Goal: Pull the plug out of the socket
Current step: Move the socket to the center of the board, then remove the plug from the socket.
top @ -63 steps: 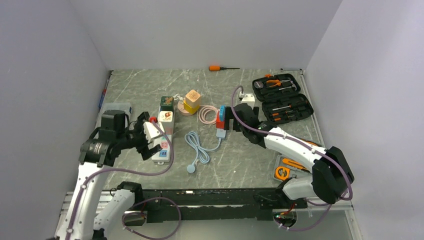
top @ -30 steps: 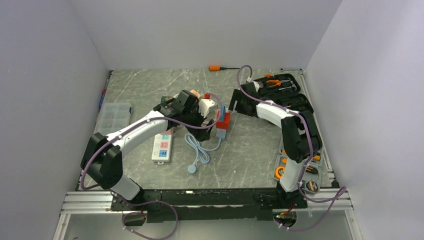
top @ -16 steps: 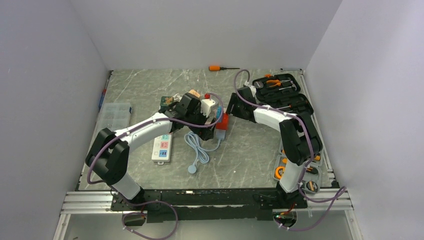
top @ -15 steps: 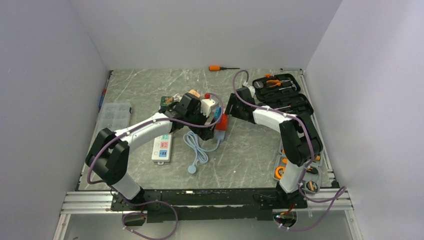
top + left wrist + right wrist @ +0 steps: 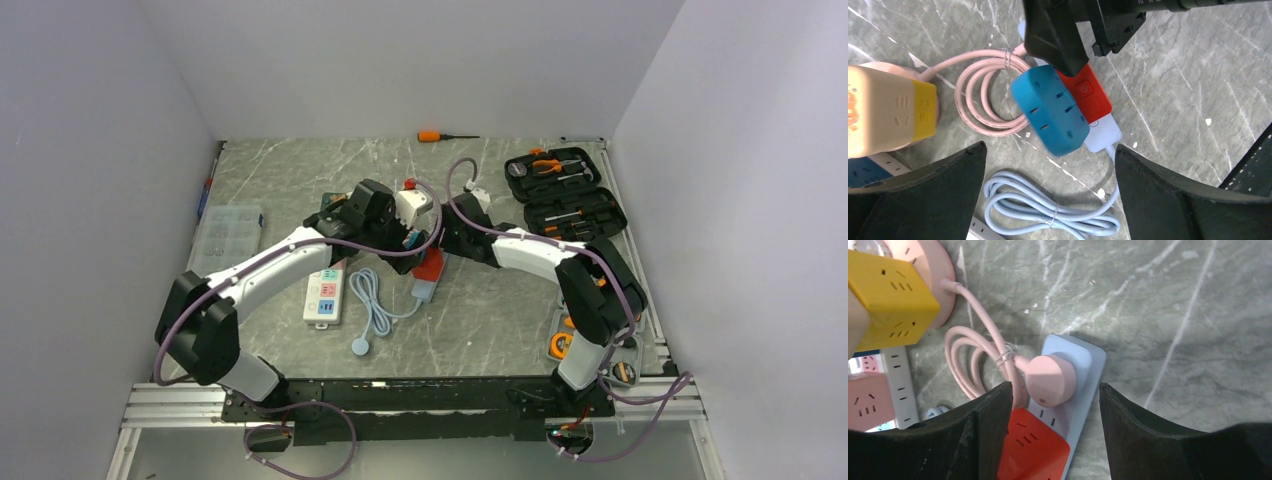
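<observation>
The right end effector (image 5: 1054,386) stands open astride the pink plug (image 5: 1050,381), which is seated at one end of the pale-blue strip (image 5: 1085,362). One finger crowds the coiled pink cable (image 5: 973,365); the other stands off the plug at the strip's long edge, with bare bench (image 5: 1173,340) beyond. The left end effector (image 5: 1049,147) hangs wide open over the strip's blue block (image 5: 1053,115), gripping nothing, and the white power strip (image 5: 323,293) lies well apart to the left.
</observation>
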Available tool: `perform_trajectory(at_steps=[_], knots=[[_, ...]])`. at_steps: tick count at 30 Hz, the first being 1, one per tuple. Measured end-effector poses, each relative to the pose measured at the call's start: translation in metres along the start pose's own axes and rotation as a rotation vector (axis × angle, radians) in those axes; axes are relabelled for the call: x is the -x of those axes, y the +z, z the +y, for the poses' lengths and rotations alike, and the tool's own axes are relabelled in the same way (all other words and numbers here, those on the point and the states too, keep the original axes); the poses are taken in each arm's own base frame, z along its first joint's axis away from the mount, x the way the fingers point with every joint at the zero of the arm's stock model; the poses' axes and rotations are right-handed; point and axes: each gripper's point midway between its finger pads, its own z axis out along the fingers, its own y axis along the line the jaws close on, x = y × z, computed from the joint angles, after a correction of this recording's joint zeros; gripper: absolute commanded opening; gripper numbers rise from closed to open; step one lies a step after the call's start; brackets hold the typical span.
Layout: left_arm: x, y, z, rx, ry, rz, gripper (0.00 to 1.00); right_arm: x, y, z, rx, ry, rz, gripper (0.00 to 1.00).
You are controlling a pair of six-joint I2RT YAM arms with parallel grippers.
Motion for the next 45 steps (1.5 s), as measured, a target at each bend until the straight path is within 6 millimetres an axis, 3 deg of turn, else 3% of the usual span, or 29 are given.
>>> perform_trajectory(at_steps=[7,17,27,29,33,36,38,39,41,42,45], knots=[[0.012,-0.017,-0.007,-0.020,0.023,-0.054,0.99,-0.006,-0.013,-0.026,-0.062,0.024,-0.012,0.70],[-0.017,0.018,-0.023,-0.136,-0.071,0.037,0.99,-0.007,-0.017,-0.049,-0.067,0.076,0.020,0.73],[-0.015,0.027,-0.032,-0.083,-0.075,0.065,0.99,-0.007,-0.018,-0.079,-0.123,0.084,0.052,0.81],[-0.006,0.025,-0.028,-0.041,-0.037,0.083,0.99,-0.006,-0.018,-0.081,-0.127,0.080,0.051,0.82],[0.037,-0.004,-0.001,0.110,0.037,0.047,0.99,-0.005,-0.018,-0.084,-0.132,0.071,0.052,0.82],[0.072,-0.046,0.026,0.245,0.055,-0.021,0.99,-0.003,-0.018,-0.087,-0.138,0.070,0.048,0.82],[0.084,-0.078,0.039,0.302,0.060,-0.054,0.88,0.000,-0.019,-0.090,-0.143,0.074,0.043,0.82],[0.088,-0.093,0.045,0.323,0.063,-0.066,0.88,0.002,-0.019,-0.091,-0.144,0.076,0.038,0.82],[0.092,-0.108,0.049,0.336,0.069,-0.083,0.99,0.005,-0.021,-0.090,-0.140,0.080,0.030,0.82],[0.091,-0.110,0.048,0.330,0.075,-0.086,0.99,0.006,-0.022,-0.089,-0.136,0.081,0.025,0.82],[0.059,-0.092,0.031,0.284,0.101,-0.067,0.99,0.010,-0.025,-0.086,-0.125,0.083,0.014,0.83]])
